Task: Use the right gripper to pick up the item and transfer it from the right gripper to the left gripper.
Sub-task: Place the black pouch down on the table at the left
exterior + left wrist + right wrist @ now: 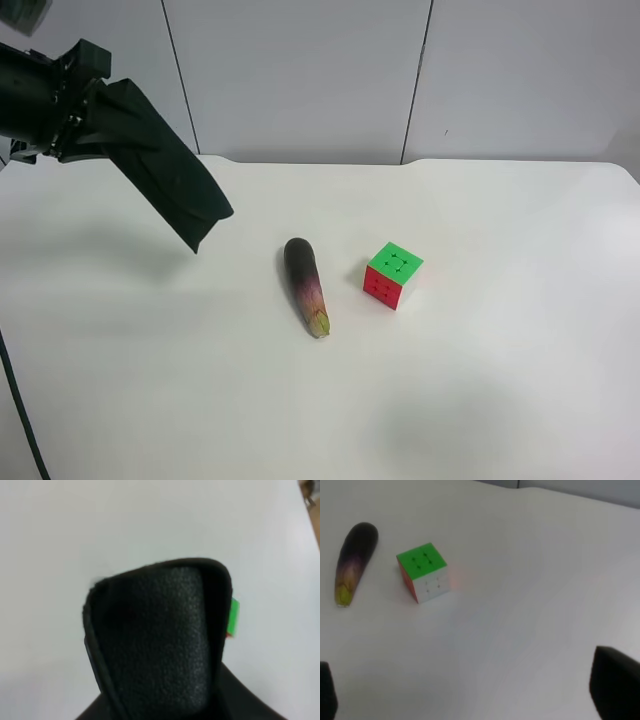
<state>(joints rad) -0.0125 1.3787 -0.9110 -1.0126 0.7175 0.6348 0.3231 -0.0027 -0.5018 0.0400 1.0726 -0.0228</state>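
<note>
The item, a black leather-like glasses case (165, 165), hangs tilted in the air above the table's far left part. The all-black left gripper (80, 115) is shut on its upper end. In the left wrist view the case (160, 640) fills the lower middle of the picture and hides the fingers. The right gripper (472, 695) is open and empty, with its fingertips (615, 682) wide apart above bare table, away from the cube. The right arm does not show in the exterior high view.
A dark purple eggplant (306, 285) (352, 562) lies near the middle of the white table (480, 380). A coloured puzzle cube (392, 275) (423, 571) with its green face up stands just beside it. A black cable (20, 410) runs along the exterior high view's left edge.
</note>
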